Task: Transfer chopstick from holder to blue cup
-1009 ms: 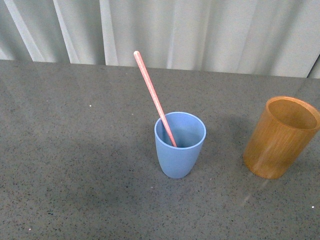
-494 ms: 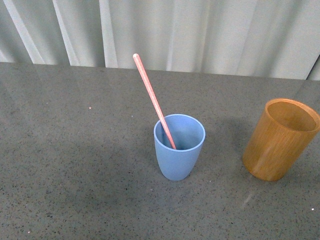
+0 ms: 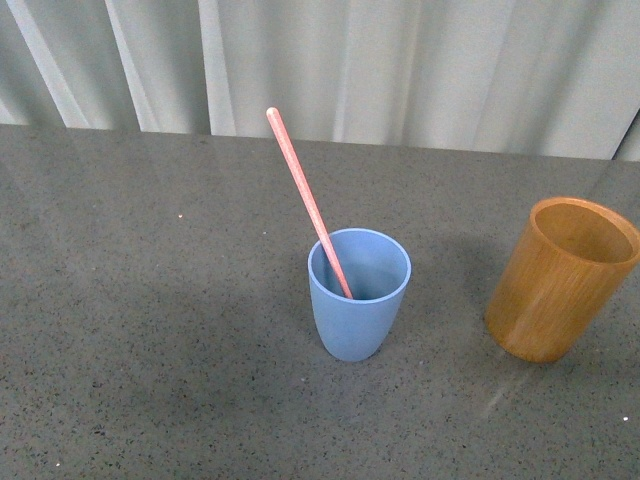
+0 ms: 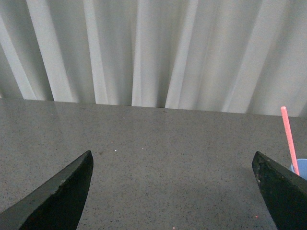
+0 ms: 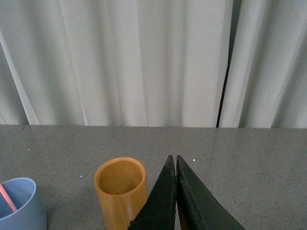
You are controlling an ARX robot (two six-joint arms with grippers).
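Note:
The pink-red chopstick (image 3: 305, 199) stands tilted in the blue cup (image 3: 358, 294) at the table's middle, its top leaning to the far left. The orange-brown wooden holder (image 3: 560, 278) stands empty to the right of the cup. Neither arm shows in the front view. My left gripper (image 4: 172, 165) is open and empty over bare table, with the chopstick (image 4: 289, 140) and the cup's rim (image 4: 299, 167) at the edge of its view. My right gripper (image 5: 173, 159) is shut and empty, higher than the holder (image 5: 120, 190) and short of it; the blue cup (image 5: 20, 203) is further off.
The grey speckled table (image 3: 150, 300) runs back to a white pleated curtain (image 3: 400, 70) along its far edge.
The front view has shifted slightly; the cup, chopstick and holder sit a little lower in the picture than a second ago. Nothing else has moved.

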